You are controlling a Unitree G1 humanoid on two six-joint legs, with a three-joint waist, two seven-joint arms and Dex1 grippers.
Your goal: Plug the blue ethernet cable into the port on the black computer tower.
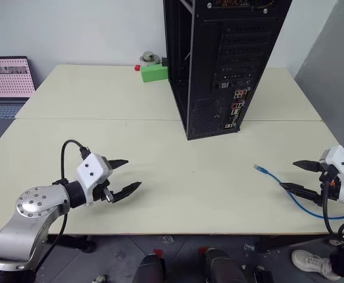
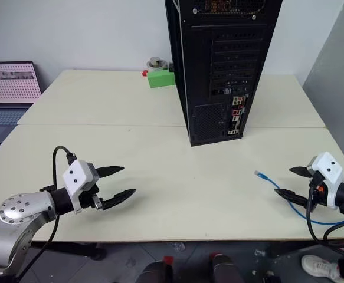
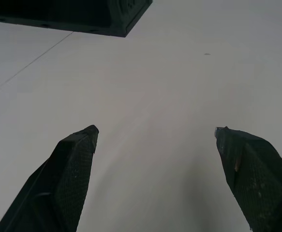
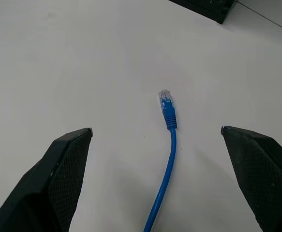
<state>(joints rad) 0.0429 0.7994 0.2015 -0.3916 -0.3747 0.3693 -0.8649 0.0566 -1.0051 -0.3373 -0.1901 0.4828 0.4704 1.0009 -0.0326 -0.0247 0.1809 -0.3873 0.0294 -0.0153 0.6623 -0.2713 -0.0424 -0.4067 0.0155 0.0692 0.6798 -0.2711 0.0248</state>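
While the right gripper [image 4: 155,140] is hanging wide open and empty, it should be closing on the thin blue ethernet cable [image 4: 168,154] just behind its clear plug.

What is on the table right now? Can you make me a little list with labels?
table: pale tabletop
black computer tower: stands upright at the far middle of the table, back panel facing the robot
blue ethernet cable: lies flat near the right edge, clear plug pointing toward the tower, not plugged in
left gripper: open, holds nothing, over bare table
right gripper: open, holds nothing, cable between its fingers but untouched
green box: far side, left of the tower
laptop: far left, screen on
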